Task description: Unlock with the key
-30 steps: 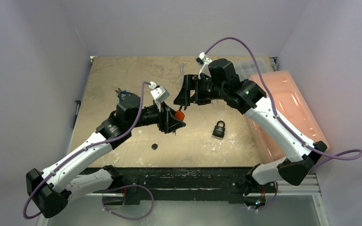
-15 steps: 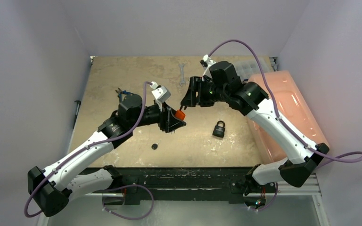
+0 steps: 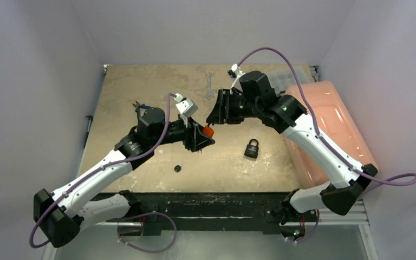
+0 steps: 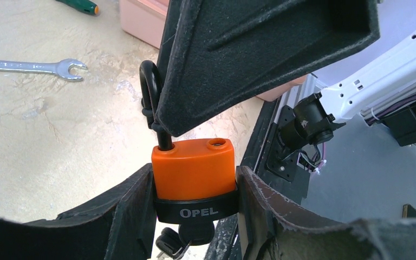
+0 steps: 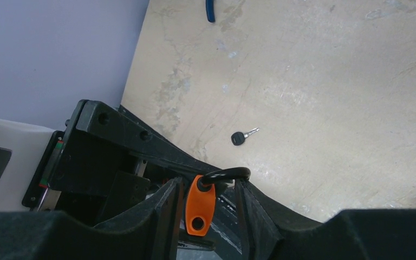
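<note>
At the middle of the surface [image 3: 141, 86], your left hand [image 4: 195, 187] clamped the orange padlock [image 4: 194, 165] by its body, your right hand [image 5: 208, 185] stood half open astride its shackle, and the key [image 3: 178, 168] lay loose at seven o'clock.

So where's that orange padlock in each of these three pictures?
Top external: the orange padlock is a small spot near the middle of the picture.
Left wrist: large, low in the centre, with OPEL on its black base.
Right wrist: at the bottom centre, seen narrow, edge-on.
Shared landmark: the tan table lies behind it in every view.
</note>
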`<state>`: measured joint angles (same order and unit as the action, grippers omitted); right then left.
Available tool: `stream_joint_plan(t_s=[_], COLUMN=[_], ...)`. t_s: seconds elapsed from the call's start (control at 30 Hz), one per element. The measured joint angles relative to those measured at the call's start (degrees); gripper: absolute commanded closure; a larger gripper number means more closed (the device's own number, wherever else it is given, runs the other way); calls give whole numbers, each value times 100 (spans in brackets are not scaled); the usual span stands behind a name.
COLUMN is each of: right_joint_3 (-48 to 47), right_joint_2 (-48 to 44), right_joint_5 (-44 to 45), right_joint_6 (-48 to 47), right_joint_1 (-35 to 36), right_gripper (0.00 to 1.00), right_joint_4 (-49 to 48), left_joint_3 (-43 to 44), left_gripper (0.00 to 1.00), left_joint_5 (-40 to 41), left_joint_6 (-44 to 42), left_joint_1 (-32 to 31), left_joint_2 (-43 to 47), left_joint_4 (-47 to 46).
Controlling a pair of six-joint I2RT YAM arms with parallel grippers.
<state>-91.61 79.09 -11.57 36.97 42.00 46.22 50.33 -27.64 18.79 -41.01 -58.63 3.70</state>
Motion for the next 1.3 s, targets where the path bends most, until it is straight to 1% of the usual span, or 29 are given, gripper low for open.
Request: stream_joint_plan(t_s=[0.1, 0.17, 0.4, 0.43, 0.47, 0.6, 0.7, 0.77, 0.8, 0.87, 0.9, 0.93, 1.0, 1.03, 1.17, 1.2, 1.23, 1.27, 1.3], right_joint_3=[9, 26, 66, 66, 66, 66, 66, 66, 68, 85, 111, 129, 223, 267, 452, 485, 498, 520, 535], right_joint_2=[33, 59, 219, 238, 269, 304, 304, 304, 302, 295, 284, 271, 221, 201, 168, 168, 168, 170, 170], right_joint_5=[-42, -103, -284, -321, -365, -487, -579, -645, -678, -767, -807, -861, -931, -960, -1051, -1054, -1047, -1034, -1034], right_joint_6=[17, 15, -59, -105, -157, -365, -531, -688, -752, -879, -931, -977, -1023, -1040, -1047, -1027, -1019, -1016, -1005], right_joint_1=[2, 2, 2, 0, 0, 0, 2, 0, 0, 0, 0, 0, 0, 0, 0, 0, 2, 7, 11], right_gripper=[55, 58, 75, 80, 82, 83, 76, 74, 76, 85, 91, 98, 100, 100, 100, 100, 100, 100, 100], right_joint_4=[-72, -118, -264, -284, -308, -348, -348, -328, -328, -332, -339, -341, -400, -428, -632, -682, -713, -717, -721], left_joint_3=[0, 0, -55, -57, -57, -70, -81, -87, -87, -87, -87, -96, -120, -129, -131, -131, -131, -129, -125], left_gripper=[100, 100, 100, 100, 100, 100, 100, 100, 100, 100, 100, 100, 100, 90, 35, 25, 13, 9, 7], left_joint_5=[-4, -22, -114, -136, -162, -201, -240, -260, -264, -273, -286, -289, -302, -304, -240, -205, -157, -94, -24], left_joint_6=[0, -4, -39, -42, -42, -50, -66, -96, -107, -146, -160, -179, -197, -201, -236, -249, -286, -302, -326], left_joint_1=[0, 0, 0, 0, 0, 0, 0, 0, 0, 0, 0, 0, 0, -2, -4, -4, -4, -4, 0], left_joint_2=[-9, -9, -9, -9, -9, -9, -7, -7, -2, 13, 20, 20, 20, 24, 46, 61, 85, 125, 179], left_joint_4=[-7, -22, -109, -109, -109, -101, -105, -105, -105, -105, -103, -98, -96, -87, 74, 122, 175, 221, 295])
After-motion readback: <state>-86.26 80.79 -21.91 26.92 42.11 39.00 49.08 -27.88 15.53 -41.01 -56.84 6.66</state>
